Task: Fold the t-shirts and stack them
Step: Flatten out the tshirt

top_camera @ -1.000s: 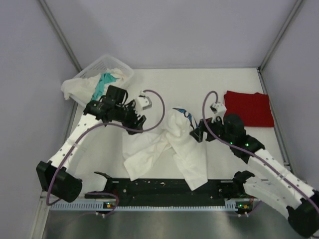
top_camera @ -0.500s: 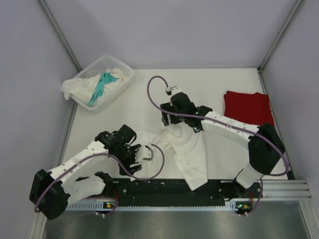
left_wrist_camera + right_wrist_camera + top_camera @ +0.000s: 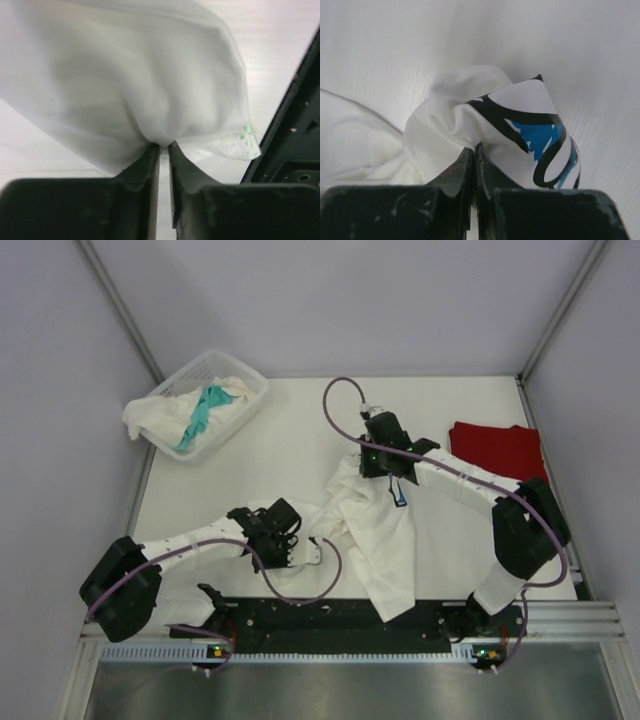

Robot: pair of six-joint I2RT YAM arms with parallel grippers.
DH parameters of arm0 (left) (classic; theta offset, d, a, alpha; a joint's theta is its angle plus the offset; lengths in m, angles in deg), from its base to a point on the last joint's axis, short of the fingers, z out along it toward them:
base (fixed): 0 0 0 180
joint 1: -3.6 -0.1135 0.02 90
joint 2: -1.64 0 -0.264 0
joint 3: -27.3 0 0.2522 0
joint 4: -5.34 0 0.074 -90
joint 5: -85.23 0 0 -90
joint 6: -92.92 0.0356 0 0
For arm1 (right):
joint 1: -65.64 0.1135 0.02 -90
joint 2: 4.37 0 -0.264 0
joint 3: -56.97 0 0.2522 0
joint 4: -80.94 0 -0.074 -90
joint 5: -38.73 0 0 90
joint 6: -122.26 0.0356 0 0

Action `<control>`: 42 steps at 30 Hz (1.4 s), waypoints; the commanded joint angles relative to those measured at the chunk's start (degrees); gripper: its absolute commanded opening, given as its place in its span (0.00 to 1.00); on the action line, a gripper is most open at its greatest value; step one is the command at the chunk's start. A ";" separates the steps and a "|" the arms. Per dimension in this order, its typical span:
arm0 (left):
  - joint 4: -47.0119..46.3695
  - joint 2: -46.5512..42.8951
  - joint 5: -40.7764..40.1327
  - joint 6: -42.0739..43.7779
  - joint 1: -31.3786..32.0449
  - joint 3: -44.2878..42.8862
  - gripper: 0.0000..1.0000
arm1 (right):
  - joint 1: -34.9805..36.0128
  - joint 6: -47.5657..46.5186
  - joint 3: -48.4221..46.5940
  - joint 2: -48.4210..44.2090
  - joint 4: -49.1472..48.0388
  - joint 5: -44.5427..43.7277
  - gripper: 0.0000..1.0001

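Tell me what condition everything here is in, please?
Printed white t-shirt, crumpled on the table.
Red t-shirt, folded flat.
Basket, holding teal cloth and white cloth that spills over its rim.
Left fingers, shut on the printed white t-shirt's edge.
Right fingers, shut on plain white cloth beside its blue print.

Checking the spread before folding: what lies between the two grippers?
The crumpled white t-shirt spans from the left gripper to the right gripper; each is shut on a pinch of it. The top external view shows the whole stretch.
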 commanded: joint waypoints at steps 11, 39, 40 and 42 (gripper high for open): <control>-5.04 -1.46 -7.60 1.55 -22.25 -25.03 0.00 | -13.87 -6.72 -14.99 -15.93 -0.15 21.02 0.00; 10.17 -9.28 23.25 14.71 -41.53 -20.70 0.00 | -21.26 -25.45 0.92 -17.91 6.01 18.78 0.07; 10.17 -9.02 23.08 16.30 -40.65 -18.50 0.00 | -21.35 -24.93 -1.71 -14.48 6.44 16.75 0.16; 9.65 -7.53 21.68 18.24 -39.68 -14.63 0.03 | -21.35 -23.52 -8.04 -6.57 8.98 12.36 0.37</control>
